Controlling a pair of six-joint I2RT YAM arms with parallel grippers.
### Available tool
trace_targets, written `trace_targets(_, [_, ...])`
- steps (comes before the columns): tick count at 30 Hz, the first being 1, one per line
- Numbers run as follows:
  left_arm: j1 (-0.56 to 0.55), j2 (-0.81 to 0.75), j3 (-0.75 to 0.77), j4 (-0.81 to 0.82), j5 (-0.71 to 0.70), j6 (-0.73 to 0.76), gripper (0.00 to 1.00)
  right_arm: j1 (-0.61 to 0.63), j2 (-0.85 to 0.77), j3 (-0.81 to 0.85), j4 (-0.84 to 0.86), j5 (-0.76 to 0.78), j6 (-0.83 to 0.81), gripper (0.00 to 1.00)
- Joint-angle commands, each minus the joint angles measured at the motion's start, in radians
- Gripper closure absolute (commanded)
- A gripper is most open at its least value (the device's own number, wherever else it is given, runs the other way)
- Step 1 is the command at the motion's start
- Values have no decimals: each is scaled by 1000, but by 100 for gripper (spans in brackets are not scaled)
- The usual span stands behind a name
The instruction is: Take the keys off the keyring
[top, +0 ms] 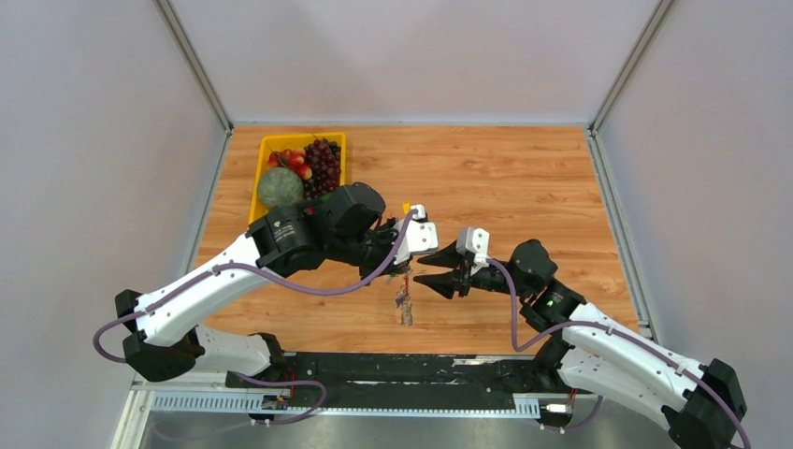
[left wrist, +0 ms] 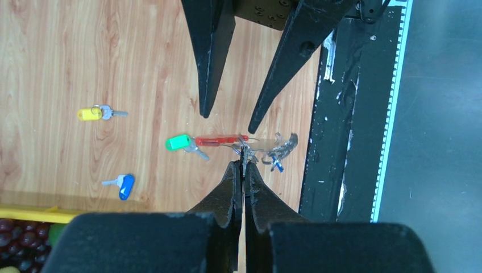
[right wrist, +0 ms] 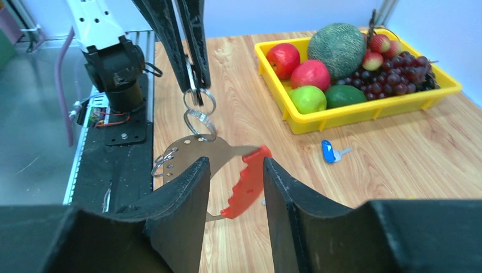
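Observation:
My left gripper (left wrist: 243, 166) is shut on a silver wire ring of the keyring (right wrist: 193, 149) and holds it above the table. The keyring is a grey crescent with a red band (right wrist: 248, 183); it also shows in the top view (top: 405, 301). My right gripper (right wrist: 236, 166) is open, its fingers pointing at the hanging keyring without touching it. A yellow key (left wrist: 91, 114) and a blue key (left wrist: 125, 186) lie loose on the wood. A green key (left wrist: 179, 142) shows beside the red band's end; I cannot tell if it is attached. No black key shows.
A yellow tray (right wrist: 364, 112) with a melon, apples and grapes stands at the back left of the table (top: 524, 187). The black base rail (left wrist: 335, 142) runs along the near edge just beside the keyring.

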Motion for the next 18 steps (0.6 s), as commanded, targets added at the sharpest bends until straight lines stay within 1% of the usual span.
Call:
trace_targets(1, [-11,-27,-3,41,29,53,100,-5,29,58,92,-104,0,56])
trace_targets(6, [-14,-34,-6,38,25,60,100,-5,30,64,100,-120,4,56])
trace_targets(12, [-16,-35,-6,41,26,64,100,-5,34,64,129,-153,23,59])
trace_targets(18, [-21,-32,-6,45,30,66,100,-4,66,70,198,-159,63,60])
